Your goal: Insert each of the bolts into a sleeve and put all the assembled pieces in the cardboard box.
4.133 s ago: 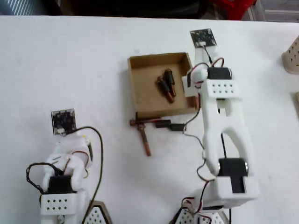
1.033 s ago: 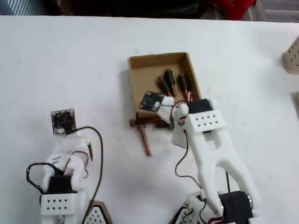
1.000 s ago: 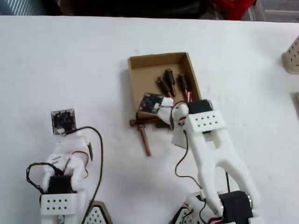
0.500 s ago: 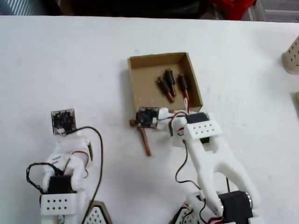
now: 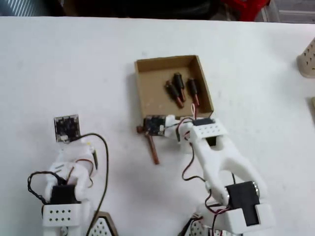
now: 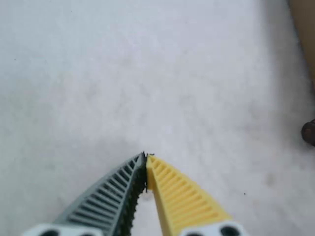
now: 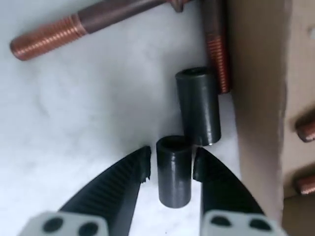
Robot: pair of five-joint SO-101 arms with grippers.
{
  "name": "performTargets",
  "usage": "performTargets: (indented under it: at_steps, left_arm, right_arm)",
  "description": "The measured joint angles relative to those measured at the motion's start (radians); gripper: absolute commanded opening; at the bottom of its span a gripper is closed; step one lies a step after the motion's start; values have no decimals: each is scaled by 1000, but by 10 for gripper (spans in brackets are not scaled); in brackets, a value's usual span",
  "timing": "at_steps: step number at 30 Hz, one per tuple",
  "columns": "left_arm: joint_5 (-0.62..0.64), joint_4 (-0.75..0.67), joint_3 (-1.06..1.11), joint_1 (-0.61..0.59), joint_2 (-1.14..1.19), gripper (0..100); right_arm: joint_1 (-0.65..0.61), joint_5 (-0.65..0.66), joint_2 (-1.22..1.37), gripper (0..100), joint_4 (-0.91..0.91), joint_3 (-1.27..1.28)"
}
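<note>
Sleeve (image 7: pixel 173 169): on table, just near of box (image 5: pixel 142 88), second sleeve (image 7: pixel 198 105) just beside.
Bolts (image 5: pixel 153 147): two loose, left of the sleeves.
Your right gripper (image 7: pixel 171 160): jaws narrow, straddling sleeve, small gap showing.
Your left gripper (image 6: pixel 146 167): jaws closed, empty, near left.
Assembled pieces (image 5: pixel 179 88): three in box.

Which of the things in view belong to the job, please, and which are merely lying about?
Job: brown cardboard box; three sleeved bolts inside; two loose copper-coloured bolts; two black cylindrical sleeves.
Lying about: cream perforated block, far right.

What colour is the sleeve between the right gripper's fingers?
Matte black. The sleeve shows best in the right wrist view.
</note>
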Motion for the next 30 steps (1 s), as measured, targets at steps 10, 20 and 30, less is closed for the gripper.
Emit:
performTargets:
  at_steps: [10,20,30]
  left_arm:
    - [0,0,0,0,0,23]
    - [0,0,0,0,0,23]
    - [0,0,0,0,0,23]
  right_arm:
    - [23,60,46,134,8,-41]
    - [26,60,164,26,118,-199]
    - [34,-296,114,16,164,-213]
